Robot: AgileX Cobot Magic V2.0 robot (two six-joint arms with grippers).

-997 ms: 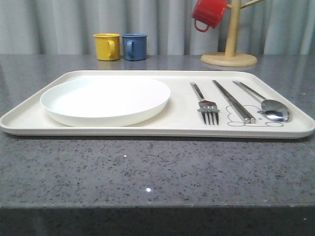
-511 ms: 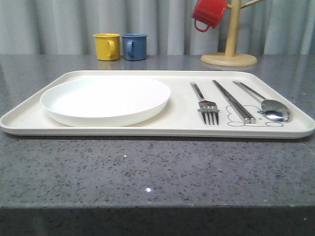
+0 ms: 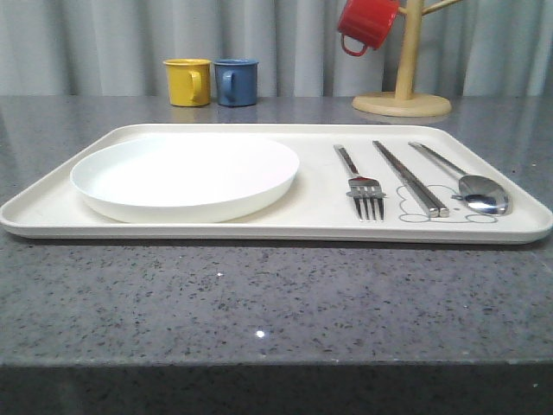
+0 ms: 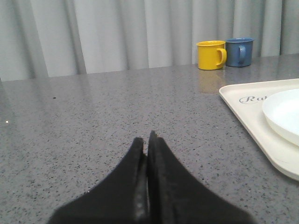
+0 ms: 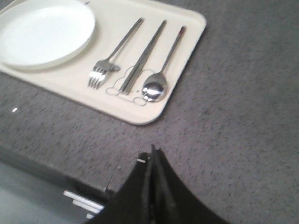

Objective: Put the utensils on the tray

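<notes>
The cream tray (image 3: 173,232) lies across the middle of the grey table. On its right part lie the utensils side by side: a silver fork (image 3: 364,192), flat chopsticks (image 3: 410,177) and a round-bowled spoon (image 3: 479,190). The right wrist view shows the same fork (image 5: 105,65), chopsticks (image 5: 142,56) and spoon (image 5: 159,79) on the tray (image 5: 187,28). My right gripper (image 5: 152,153) is shut and empty, over bare table near the front edge, apart from the tray's corner. My left gripper (image 4: 146,142) is shut and empty over bare table beside the tray's (image 4: 243,112) left end.
A round white plate (image 3: 186,173) fills the tray's left half. A yellow mug (image 3: 188,82) and a blue mug (image 3: 236,82) stand at the back. A wooden mug tree (image 3: 403,86) with a red mug (image 3: 365,24) stands back right. The table's front edge (image 5: 51,170) is close to my right gripper.
</notes>
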